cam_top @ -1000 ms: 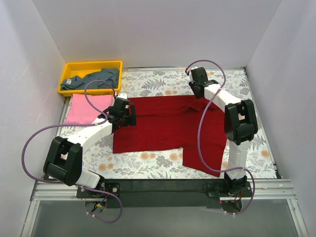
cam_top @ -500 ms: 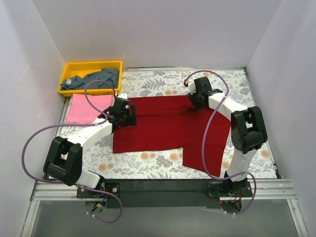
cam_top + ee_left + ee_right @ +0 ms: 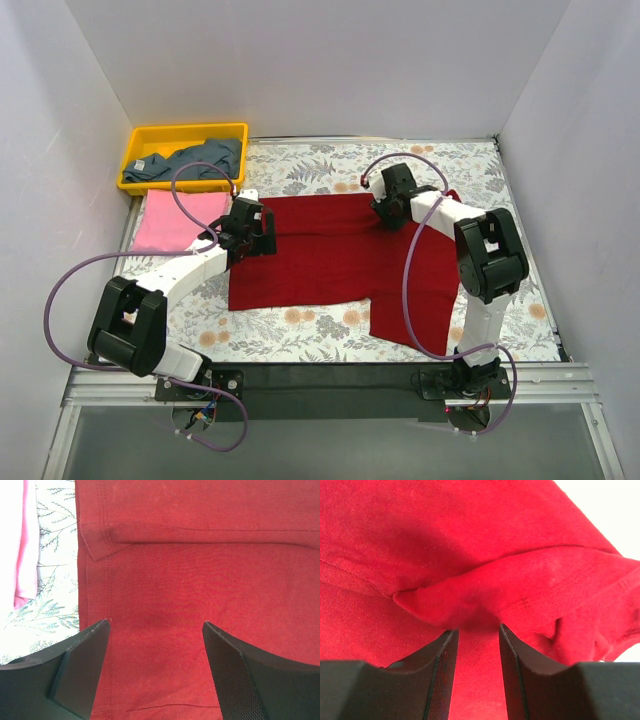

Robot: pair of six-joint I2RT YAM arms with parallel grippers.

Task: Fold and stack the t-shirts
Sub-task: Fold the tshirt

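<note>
The counter (image 3: 330, 165) wears a leaf-and-flower print and carries three things directly. A dark red t-shirt (image 3: 320, 260) lies spread across its middle, reaching from under the left end effector (image 3: 252, 228) to under the right end effector (image 3: 385, 208). One part of it runs on toward the near edge, nearer than the right end effector. A pink t-shirt (image 3: 180, 220) lies flat just left of the left end effector, with a strip of print between it and the red cloth. A yellow bin (image 3: 180, 186) sits farther off and to the left of that end effector, in the far corner.
</note>
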